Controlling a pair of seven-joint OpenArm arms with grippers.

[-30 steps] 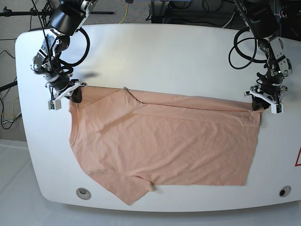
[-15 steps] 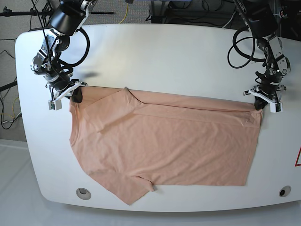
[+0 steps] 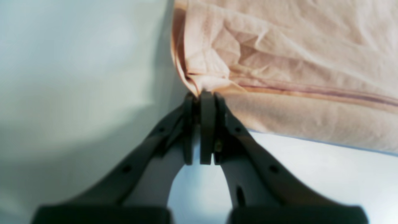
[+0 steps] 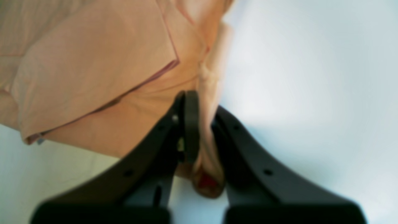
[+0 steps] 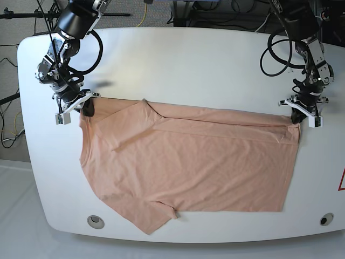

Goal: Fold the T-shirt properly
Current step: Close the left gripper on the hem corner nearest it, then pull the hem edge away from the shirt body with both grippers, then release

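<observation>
The peach T-shirt (image 5: 188, 162) lies spread flat on the white table (image 5: 188, 65), with a sleeve pointing toward the front edge. In the base view my left gripper (image 5: 297, 116) is on the right, at the shirt's far right corner. The left wrist view shows it (image 3: 203, 95) shut on the tip of that corner, with the hem of the T-shirt (image 3: 295, 62) running off to the right. My right gripper (image 5: 86, 109) is at the far left corner. In the right wrist view it (image 4: 203, 107) is shut on a bunched fold of the T-shirt (image 4: 93, 68).
Two round holes (image 5: 96, 220) (image 5: 325, 219) sit near the table's front edge. A red mark (image 5: 342, 181) shows at the right edge. Cables and stands crowd the floor behind the table. Bare tabletop lies beyond the shirt's far edge.
My left gripper has shut on the shirt's far right corner and shifted slightly toward the back. The right gripper kept its hold and barely moved.
</observation>
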